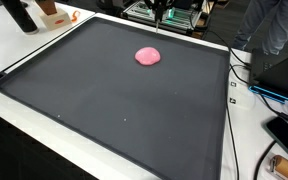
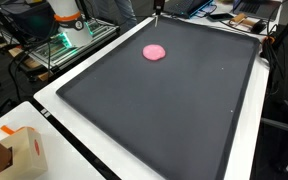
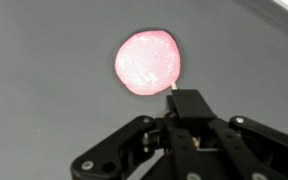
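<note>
A flat pink blob of dough (image 3: 148, 62) lies on a big black mat (image 1: 104, 100), in its far half; both exterior views show it (image 1: 148, 56) (image 2: 155, 52). In the wrist view my gripper (image 3: 187, 100) hangs just below and to the right of the blob, its black fingers pressed together. A thin pale stick tip (image 3: 170, 89) pokes out between them, almost at the blob's edge. In the exterior views the gripper (image 1: 159, 17) (image 2: 156, 13) is small, at the mat's far edge behind the blob.
A white table border (image 2: 59, 125) frames the mat. A cardboard box (image 2: 19, 150) stands at one near corner. Cables (image 1: 246, 75) and a dark phone (image 1: 287, 135) lie along one side. Electronics racks (image 2: 69, 40) and people stand beyond the far edge.
</note>
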`<control>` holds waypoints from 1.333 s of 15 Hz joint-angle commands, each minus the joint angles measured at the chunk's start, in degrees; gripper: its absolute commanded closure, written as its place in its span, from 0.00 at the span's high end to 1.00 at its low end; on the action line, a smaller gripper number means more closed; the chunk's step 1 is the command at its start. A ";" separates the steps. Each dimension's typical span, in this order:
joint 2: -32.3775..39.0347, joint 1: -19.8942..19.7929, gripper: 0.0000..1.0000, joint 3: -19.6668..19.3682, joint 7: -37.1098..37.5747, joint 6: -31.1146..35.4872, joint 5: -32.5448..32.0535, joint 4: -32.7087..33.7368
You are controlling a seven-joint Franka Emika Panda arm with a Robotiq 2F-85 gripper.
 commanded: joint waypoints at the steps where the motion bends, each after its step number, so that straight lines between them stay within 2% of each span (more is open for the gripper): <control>1: -0.61 -0.68 0.03 -0.51 -3.30 3.88 2.84 -4.10; 11: 4.43 -1.46 0.03 -0.63 -3.28 15.57 1.39 -8.02; 20: 9.50 -2.40 0.03 -0.63 -1.73 19.63 -1.04 -7.49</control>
